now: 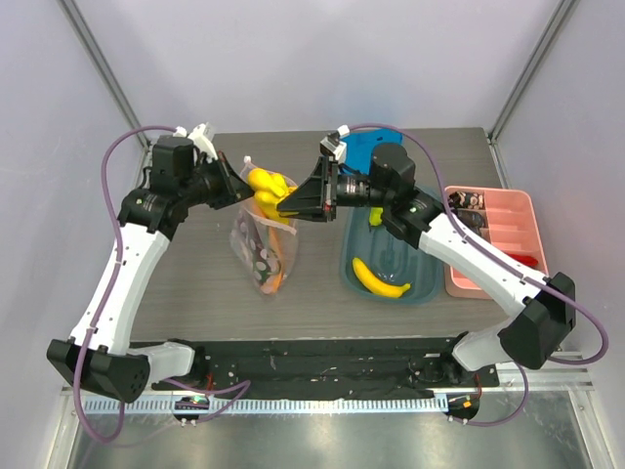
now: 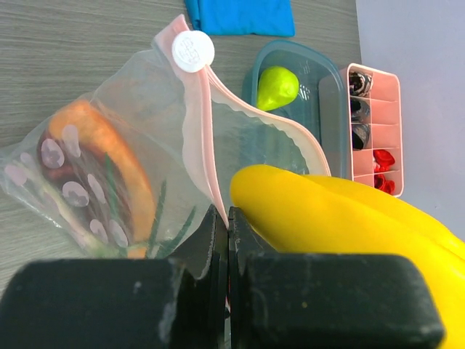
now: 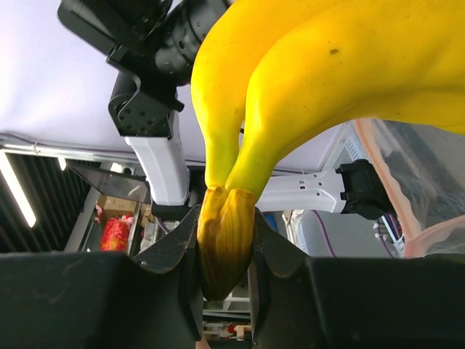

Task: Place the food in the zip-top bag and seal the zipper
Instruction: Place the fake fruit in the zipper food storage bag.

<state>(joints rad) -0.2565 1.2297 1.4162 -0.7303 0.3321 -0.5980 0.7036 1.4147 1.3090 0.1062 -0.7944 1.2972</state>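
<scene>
Clear bag (image 2: pixel 138 94) holds pepper (image 2: pixel 109 142); teal tub (image 1: pixel 426 276) holds pear (image 2: pixel 277 87), single banana (image 1: pixel 379 280).

Grey wood-grain counter (image 1: pixel 195 293), matte. Near the middle, a clear soft plastic bag (image 1: pixel 262 259) printed with pale dots and edged with a pink strip, lower end hanging above the surface, mouth raised off it. To the right, apart from it, a teal translucent plastic tub (image 1: pixel 425 266). Close against the tub's right side, a pink compartmented plastic tray (image 1: pixel 518 220), at the right edge. At the far edge, behind the tub, a blue folded cloth (image 1: pixel 363 149).
</scene>
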